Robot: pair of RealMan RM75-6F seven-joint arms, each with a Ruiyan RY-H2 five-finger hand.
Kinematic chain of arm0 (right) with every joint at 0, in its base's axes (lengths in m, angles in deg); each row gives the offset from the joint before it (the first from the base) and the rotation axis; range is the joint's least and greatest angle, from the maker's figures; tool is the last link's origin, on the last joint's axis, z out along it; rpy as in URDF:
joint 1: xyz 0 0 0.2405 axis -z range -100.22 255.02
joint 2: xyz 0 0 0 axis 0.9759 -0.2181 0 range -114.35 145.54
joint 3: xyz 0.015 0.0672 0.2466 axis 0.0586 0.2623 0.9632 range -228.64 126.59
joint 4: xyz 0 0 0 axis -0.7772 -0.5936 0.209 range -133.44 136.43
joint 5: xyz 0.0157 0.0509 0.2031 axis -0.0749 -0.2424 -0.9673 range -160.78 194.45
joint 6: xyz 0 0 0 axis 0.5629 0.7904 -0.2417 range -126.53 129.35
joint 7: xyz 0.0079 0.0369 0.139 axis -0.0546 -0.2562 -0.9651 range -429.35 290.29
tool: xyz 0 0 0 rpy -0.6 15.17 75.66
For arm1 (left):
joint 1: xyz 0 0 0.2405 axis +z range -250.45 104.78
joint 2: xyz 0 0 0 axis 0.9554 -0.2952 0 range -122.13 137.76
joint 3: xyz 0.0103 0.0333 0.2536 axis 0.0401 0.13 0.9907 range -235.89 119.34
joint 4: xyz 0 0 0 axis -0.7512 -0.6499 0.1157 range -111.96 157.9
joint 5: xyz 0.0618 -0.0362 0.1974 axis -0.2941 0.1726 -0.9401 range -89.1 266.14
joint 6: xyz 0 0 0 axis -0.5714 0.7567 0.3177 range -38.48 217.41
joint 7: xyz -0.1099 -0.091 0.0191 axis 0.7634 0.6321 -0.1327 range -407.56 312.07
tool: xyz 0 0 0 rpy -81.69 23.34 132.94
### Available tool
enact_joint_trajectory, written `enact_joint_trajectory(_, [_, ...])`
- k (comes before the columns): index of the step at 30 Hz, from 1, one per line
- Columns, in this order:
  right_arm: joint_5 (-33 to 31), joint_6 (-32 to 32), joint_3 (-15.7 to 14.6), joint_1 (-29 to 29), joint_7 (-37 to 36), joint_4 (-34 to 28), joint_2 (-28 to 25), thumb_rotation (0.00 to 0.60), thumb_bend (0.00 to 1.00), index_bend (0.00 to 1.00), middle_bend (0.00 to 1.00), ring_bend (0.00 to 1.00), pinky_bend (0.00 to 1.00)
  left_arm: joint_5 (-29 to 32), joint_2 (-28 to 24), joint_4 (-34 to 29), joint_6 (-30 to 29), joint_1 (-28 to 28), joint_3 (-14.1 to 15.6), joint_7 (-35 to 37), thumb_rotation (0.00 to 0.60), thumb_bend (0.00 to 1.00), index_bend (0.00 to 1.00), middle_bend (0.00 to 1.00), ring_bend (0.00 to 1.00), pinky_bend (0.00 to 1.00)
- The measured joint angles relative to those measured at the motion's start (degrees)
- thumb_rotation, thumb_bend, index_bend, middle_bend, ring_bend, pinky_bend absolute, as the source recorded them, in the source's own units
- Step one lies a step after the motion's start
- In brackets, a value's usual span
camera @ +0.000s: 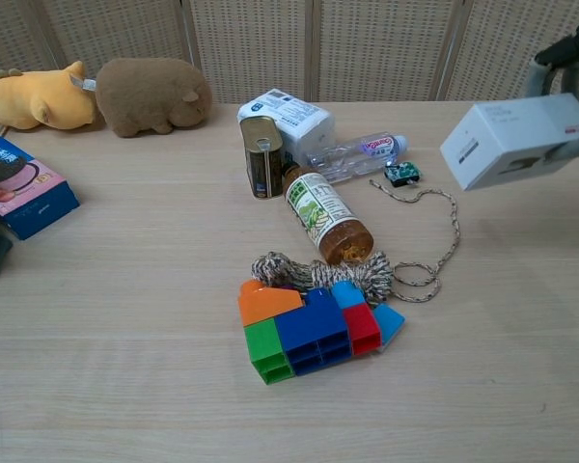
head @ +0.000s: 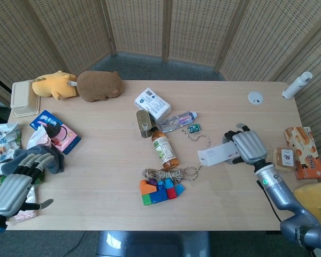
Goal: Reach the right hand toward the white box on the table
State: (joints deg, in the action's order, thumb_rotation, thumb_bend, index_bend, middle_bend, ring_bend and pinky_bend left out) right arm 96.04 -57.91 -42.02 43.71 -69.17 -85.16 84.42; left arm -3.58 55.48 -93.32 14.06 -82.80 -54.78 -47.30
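Observation:
My right hand (head: 249, 147) grips one end of the long white box (head: 216, 156) and holds it lifted above the table's right half. In the chest view the white box (camera: 516, 140) hangs at the upper right, well above the tabletop, with the right hand's fingers (camera: 563, 50) wrapped over its far end at the frame's corner. My left hand (head: 14, 189) hovers by the table's near-left corner, fingers spread, holding nothing. The chest view does not show it.
Mid-table lie a tan rope coil (head: 161, 174), coloured blocks (head: 159, 191), an amber bottle (head: 165, 149), a tin can (head: 144, 123), a clear bottle (head: 177, 121) and a white printed pack (head: 152, 103). Plush toys (head: 99, 85) sit far left; snack packets (head: 298, 153) lie at the right edge.

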Motion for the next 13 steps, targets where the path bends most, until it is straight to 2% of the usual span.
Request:
enact_joint_trajectory(5, [-0.5,-1.7,2.1,0.0,-1.2,-3.2,-2.8,0.6,0.07,0.74,0.83,0.54,0.21,-0.8,-0.5,-0.1,-1.1,0.7,0.4,0.3,0.6,0.0,0.0,0.0,0.0,0.0])
enact_joint_trajectory(13, [-1.0,-2.6,3.1,0.0,-1.2,-5.6,-4.4,0.6,0.07,0.75,0.84,0.54,0.21,-1.8,-0.8,0.7,-2.3,1.8,1.1,1.5,0.6,0.0,0.0,0.0,0.0,0.0])
